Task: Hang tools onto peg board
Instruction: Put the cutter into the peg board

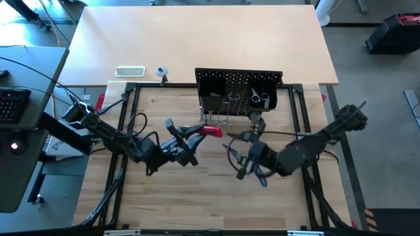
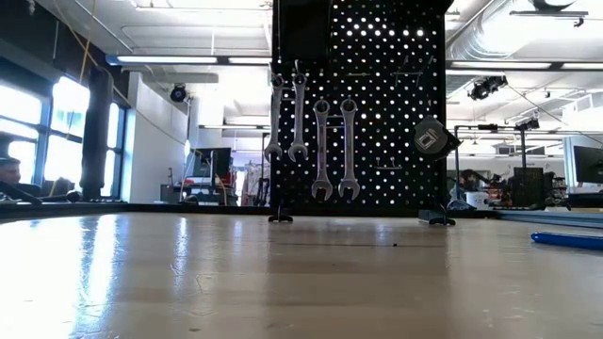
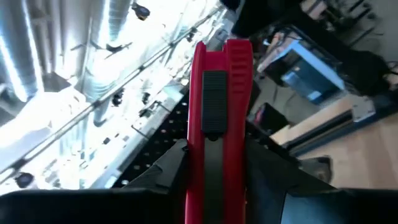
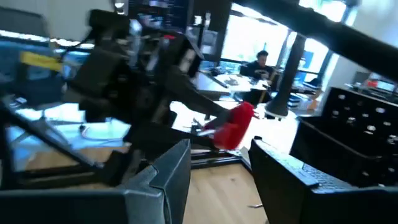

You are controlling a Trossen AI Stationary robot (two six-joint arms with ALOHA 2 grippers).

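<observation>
Left gripper [image 1: 194, 134] pinches the red-handled tool [image 1: 211, 131] — just before the peg board [image 1: 238, 90] — right gripper [image 1: 244, 145] spread.

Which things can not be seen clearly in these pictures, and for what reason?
- Red-handled tool: its working end is hidden by the left end effector in the left wrist view.
- Low view: both end effectors are out of frame.
- Small items hung on the peg board: too small to name in the high view.
- Blue object: cut off by the edge in the low view.
- Left arm in the right wrist view: blurred.
</observation>
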